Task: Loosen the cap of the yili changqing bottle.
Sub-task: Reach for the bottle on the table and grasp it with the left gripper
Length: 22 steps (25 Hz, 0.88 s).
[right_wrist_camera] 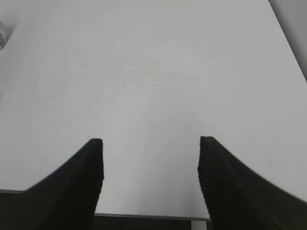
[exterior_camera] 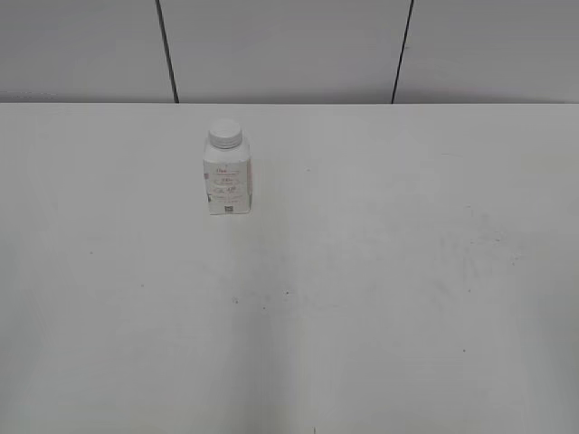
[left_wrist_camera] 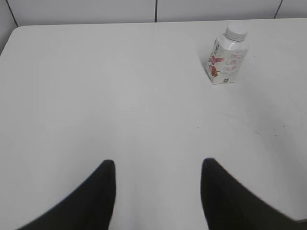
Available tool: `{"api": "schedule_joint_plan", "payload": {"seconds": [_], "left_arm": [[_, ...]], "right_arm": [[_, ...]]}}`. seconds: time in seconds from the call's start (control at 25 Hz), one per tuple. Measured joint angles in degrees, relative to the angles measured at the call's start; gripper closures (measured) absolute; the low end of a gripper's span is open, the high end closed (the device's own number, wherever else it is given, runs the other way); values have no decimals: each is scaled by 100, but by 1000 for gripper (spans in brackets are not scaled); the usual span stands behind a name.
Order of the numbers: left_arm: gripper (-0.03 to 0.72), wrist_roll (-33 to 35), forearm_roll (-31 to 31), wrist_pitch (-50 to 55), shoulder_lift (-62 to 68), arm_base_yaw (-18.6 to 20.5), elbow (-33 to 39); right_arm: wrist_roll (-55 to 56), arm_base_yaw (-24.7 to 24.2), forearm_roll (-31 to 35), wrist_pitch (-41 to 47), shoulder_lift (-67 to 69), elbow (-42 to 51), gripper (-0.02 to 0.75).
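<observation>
The yili changqing bottle (exterior_camera: 227, 181) stands upright on the white table (exterior_camera: 362, 298), left of centre toward the back. It is white with faint pink print and a small code patch. Its white cap (exterior_camera: 224, 134) sits on the neck. The bottle also shows in the left wrist view (left_wrist_camera: 228, 61), far ahead and to the right, with its cap (left_wrist_camera: 236, 31). My left gripper (left_wrist_camera: 157, 165) is open and empty, well short of the bottle. My right gripper (right_wrist_camera: 150, 143) is open and empty near the table's front edge. Neither arm shows in the exterior view.
A grey panelled wall (exterior_camera: 289, 45) rises behind the table's far edge. The table's front edge (right_wrist_camera: 144, 216) lies just below the right gripper. A sliver of some object (right_wrist_camera: 2, 33) shows at the right wrist view's top left.
</observation>
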Motion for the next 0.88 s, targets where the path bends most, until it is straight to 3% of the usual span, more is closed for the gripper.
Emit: {"api": "schedule_joint_plan", "payload": {"seconds": [0.88], "left_arm": [[354, 0, 0, 0, 0, 0, 0]], "right_arm": [[0, 0, 0, 0, 0, 0, 243]]}}
